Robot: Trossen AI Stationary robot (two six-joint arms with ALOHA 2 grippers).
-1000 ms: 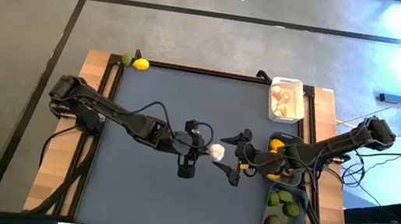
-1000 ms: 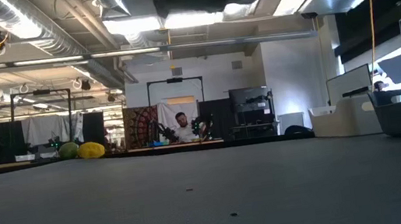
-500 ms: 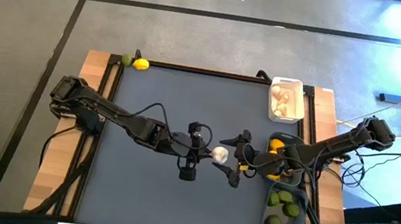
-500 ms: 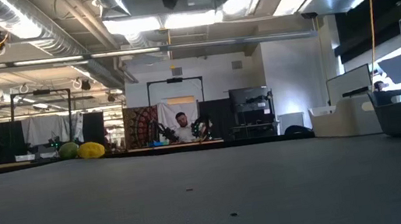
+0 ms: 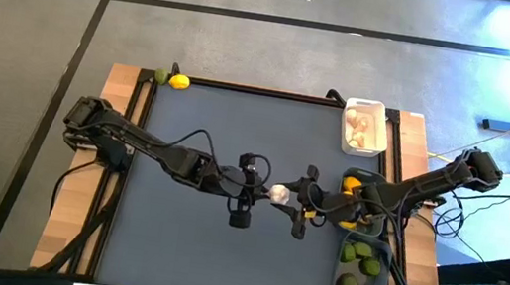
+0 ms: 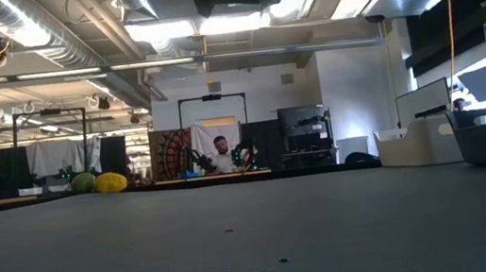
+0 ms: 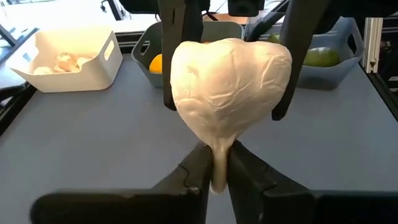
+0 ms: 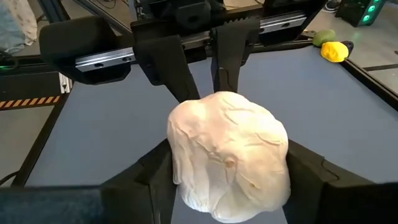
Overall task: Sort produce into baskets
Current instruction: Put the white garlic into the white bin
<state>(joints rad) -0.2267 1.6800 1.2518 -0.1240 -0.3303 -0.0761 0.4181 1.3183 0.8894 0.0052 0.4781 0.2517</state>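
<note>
Mid-table handover, raised off the mat. Garlic bulb [image 5: 280,194] pinched by its stem in the left gripper [image 7: 214,169], fingers clenched on the stalk. Right gripper [image 5: 298,207] reaching in from 3 o'clock, its fingers [image 8: 149,174] flanking the bulb's sides, pressed close against it. White basket [image 5: 363,126] with more garlic at 1 o'clock on the table edge. Dark basket [image 7: 149,53] holding an orange-yellow fruit at 3 o'clock, translucent grey basket [image 5: 359,272] with limes at 4 o'clock. One lemon [image 5: 180,81] and one lime [image 5: 159,76] loose at 11 o'clock.
</note>
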